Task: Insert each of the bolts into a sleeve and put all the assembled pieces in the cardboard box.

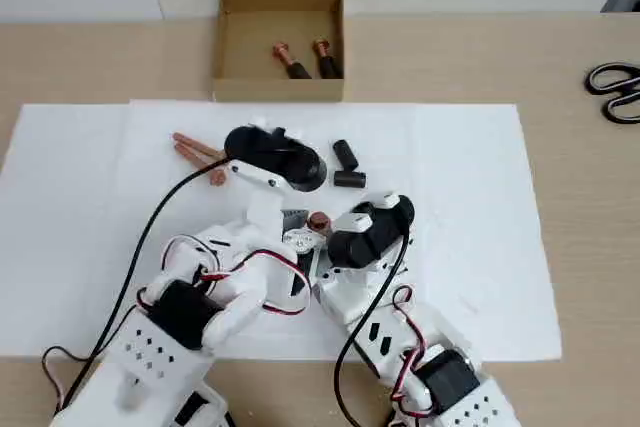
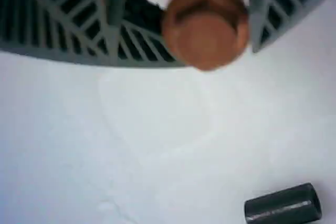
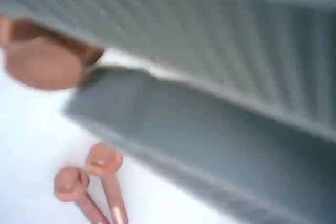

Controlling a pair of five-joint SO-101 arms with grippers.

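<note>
A copper bolt (image 1: pixel 318 221) hangs head-up over the white sheet between the two arms. In the left wrist view its head (image 2: pixel 206 24) sits between grey fingers (image 2: pixel 110 9), and my left gripper (image 1: pixel 305 223) is shut on it. A dark sleeve-like part shows just behind the head. My right gripper (image 1: pixel 332 237) is right beside the same bolt (image 3: pixel 44 64). Two black sleeves (image 1: pixel 345 155) (image 1: pixel 350 179) lie loose on the sheet, one of them below the left gripper (image 2: pixel 283 203). Loose bolts (image 1: pixel 200 155) lie to the left, two of them close together (image 3: pixel 105 166) (image 3: pixel 71 184).
The cardboard box (image 1: pixel 228 42) stands at the back edge of the sheet (image 1: pixel 470 247) and holds two assembled pieces (image 1: pixel 290 59) (image 1: pixel 325 57). Scissors (image 1: pixel 615 90) lie on the bare table at the far right. Arm cables (image 1: pixel 150 237) trail over the front left.
</note>
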